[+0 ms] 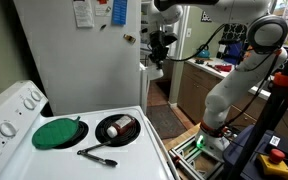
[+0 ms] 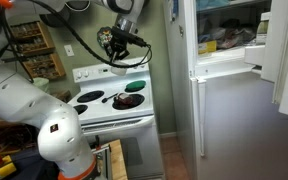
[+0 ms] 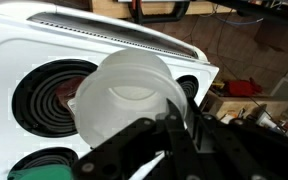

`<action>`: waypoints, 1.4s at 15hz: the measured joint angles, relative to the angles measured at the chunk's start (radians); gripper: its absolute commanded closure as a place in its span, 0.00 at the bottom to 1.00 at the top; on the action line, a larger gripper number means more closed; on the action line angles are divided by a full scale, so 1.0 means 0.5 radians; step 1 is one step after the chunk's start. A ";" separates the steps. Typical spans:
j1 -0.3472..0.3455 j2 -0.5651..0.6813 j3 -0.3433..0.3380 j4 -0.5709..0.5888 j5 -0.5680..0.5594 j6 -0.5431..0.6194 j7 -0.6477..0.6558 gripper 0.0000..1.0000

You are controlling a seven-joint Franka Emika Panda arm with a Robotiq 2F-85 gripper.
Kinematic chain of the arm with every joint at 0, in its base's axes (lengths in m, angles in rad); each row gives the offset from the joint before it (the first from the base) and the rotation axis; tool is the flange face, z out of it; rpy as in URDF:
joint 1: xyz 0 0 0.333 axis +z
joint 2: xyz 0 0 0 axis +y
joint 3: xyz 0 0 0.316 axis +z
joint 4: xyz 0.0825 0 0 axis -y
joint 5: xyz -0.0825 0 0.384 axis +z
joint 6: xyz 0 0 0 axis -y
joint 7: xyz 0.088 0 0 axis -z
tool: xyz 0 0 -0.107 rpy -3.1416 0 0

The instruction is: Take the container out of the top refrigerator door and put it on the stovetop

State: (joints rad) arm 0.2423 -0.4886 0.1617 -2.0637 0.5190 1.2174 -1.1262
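the stovetop (image 3: 24, 45) is lying below, its coil burner (image 3: 44, 95) showing at the left. the container (image 3: 129, 90) is hanging above it, and the gripper (image 3: 169, 135) is pinching it. lowering it straight and level onto flat white enamel beside the burner is looking wisest before letting go.

I operate in a home kitchen: a white stovetop (image 1: 134, 140) with coil burners (image 3: 49, 95) (knob panel (image 1: 9, 110) at the back) stands beside a tall white fridge (image 2: 234, 110), papers and magnets (image 1: 94, 12) on its side panel.
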 measured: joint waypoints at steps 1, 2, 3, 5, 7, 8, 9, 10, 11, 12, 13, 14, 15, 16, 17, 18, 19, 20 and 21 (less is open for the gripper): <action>0.000 0.000 0.000 0.000 0.000 0.000 -0.001 0.88; 0.000 0.000 0.000 0.000 0.000 0.000 -0.001 0.95; 0.000 0.000 0.000 0.000 0.000 0.000 -0.001 0.95; 0.004 0.003 -0.001 0.000 0.000 0.002 -0.009 0.95; 0.036 0.030 0.015 -0.001 0.000 0.089 -0.088 0.95; 0.058 0.055 0.038 -0.006 0.000 0.170 -0.128 0.95; 0.080 0.086 0.071 -0.013 -0.006 0.266 -0.168 0.95; 0.102 0.124 0.109 -0.020 -0.009 0.365 -0.195 0.95; 0.124 0.165 0.146 -0.028 -0.014 0.470 -0.216 0.95; 0.146 0.210 0.180 -0.037 -0.015 0.571 -0.230 0.95; 0.164 0.258 0.206 -0.046 -0.016 0.669 -0.232 0.96; 0.175 0.302 0.227 -0.059 -0.024 0.770 -0.232 0.88; 0.180 0.345 0.244 -0.072 -0.041 0.873 -0.232 0.88; 0.182 0.383 0.253 -0.077 -0.057 0.939 -0.232 0.88; 0.182 0.411 0.256 -0.077 -0.065 0.967 -0.232 0.88; 0.182 0.424 0.255 -0.077 -0.067 0.975 -0.232 0.88; 0.182 0.426 0.255 -0.077 -0.068 0.975 -0.232 0.88; 0.182 0.424 0.256 -0.076 -0.068 0.975 -0.232 0.88; 0.182 0.421 0.256 -0.075 -0.068 0.975 -0.232 0.97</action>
State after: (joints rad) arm 0.3333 -0.2781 0.2895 -2.1014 0.4849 1.7050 -1.2419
